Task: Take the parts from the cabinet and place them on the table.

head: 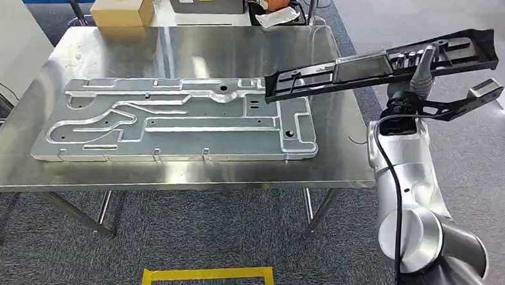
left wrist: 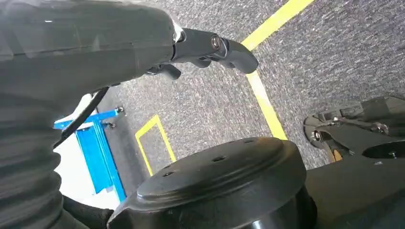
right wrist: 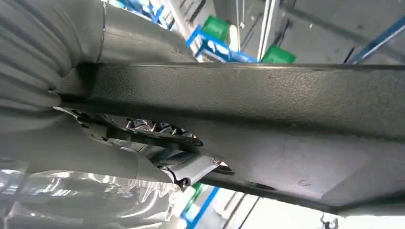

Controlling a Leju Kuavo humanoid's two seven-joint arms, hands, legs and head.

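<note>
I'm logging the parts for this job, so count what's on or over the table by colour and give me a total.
Silver parts: 1, the panel flat on the table
Black parts: 1, the long part held by the right hand over the table's right edge
Brown boxes: 1, the box at the far edge
Total: 3

A workshop or factory floor, by the look of it: steel worktable, machined metal plate, yellow floor tape, grey carpet, blue racks, possibly green crates.
</note>
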